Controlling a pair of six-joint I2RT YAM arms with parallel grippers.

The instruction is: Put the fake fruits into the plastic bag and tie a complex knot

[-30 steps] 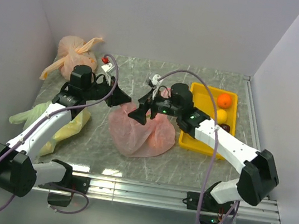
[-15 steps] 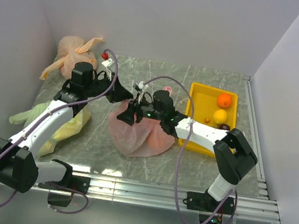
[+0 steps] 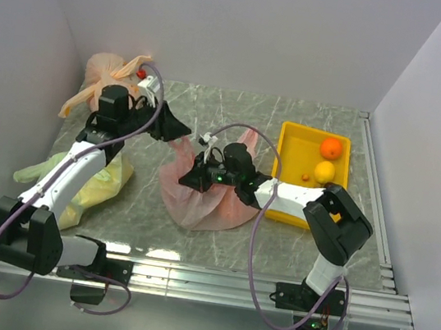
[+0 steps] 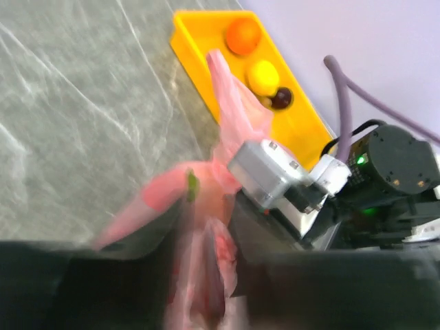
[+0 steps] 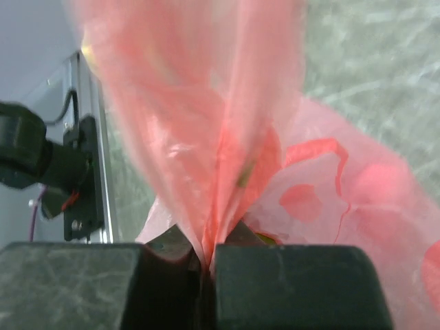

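Note:
The pink plastic bag (image 3: pixel 203 200) lies bulging in the middle of the table. My right gripper (image 3: pixel 189 179) reaches over its left side, and its wrist view shows it (image 5: pixel 206 265) shut on a gathered fold of the bag (image 5: pixel 206 137). My left gripper (image 3: pixel 177 130) sits at the bag's far left edge. Its jaws (image 4: pixel 206 275) stand apart and blurred, with a pink strip (image 4: pixel 210 265) lying loose between them. One pink handle (image 3: pixel 249 140) sticks up towards the tray. The knot is hidden in the bunched plastic. An orange (image 3: pixel 331 147), a lemon (image 3: pixel 324 171) and a dark fruit (image 4: pixel 280 98) lie in the tray.
The yellow tray (image 3: pixel 294 143) stands right of the bag. An orange-peach tied bag (image 3: pixel 108 73) sits at the back left corner. A yellow-green bag (image 3: pixel 97 188) lies under the left arm. Walls close in on three sides.
My right gripper has moved left over the bag and closed on its plastic. My left gripper has let go and drawn slightly back and left.

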